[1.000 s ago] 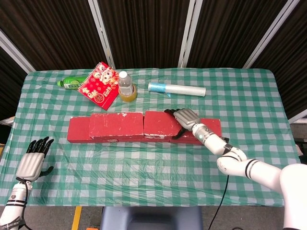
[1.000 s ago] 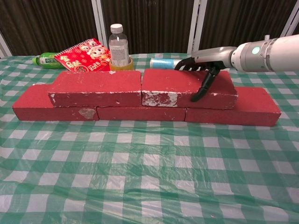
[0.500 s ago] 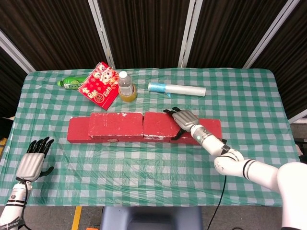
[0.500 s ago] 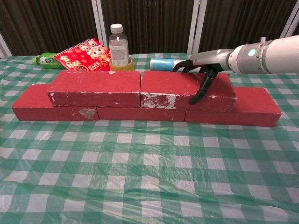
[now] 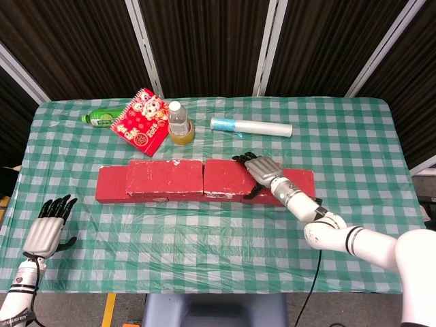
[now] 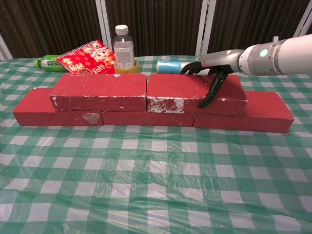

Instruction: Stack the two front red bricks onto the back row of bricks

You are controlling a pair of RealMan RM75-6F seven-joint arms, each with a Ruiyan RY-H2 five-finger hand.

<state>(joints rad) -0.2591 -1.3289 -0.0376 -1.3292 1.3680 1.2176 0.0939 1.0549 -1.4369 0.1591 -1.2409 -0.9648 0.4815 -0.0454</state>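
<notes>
Our right hand (image 6: 213, 73) rests on the upper right rectangular red clay brick (image 6: 195, 92); only our head view shows the left hand (image 5: 46, 228), fingers spread, holding nothing.

Two red bricks (image 5: 197, 176) sit side by side on top of the back row (image 5: 112, 185). The right hand (image 5: 261, 170) lies over the right-hand top brick's end, fingers draped on it. The left hand (image 5: 48, 226) rests near the table's (image 5: 204, 238) front-left corner, fingers apart.
</notes>
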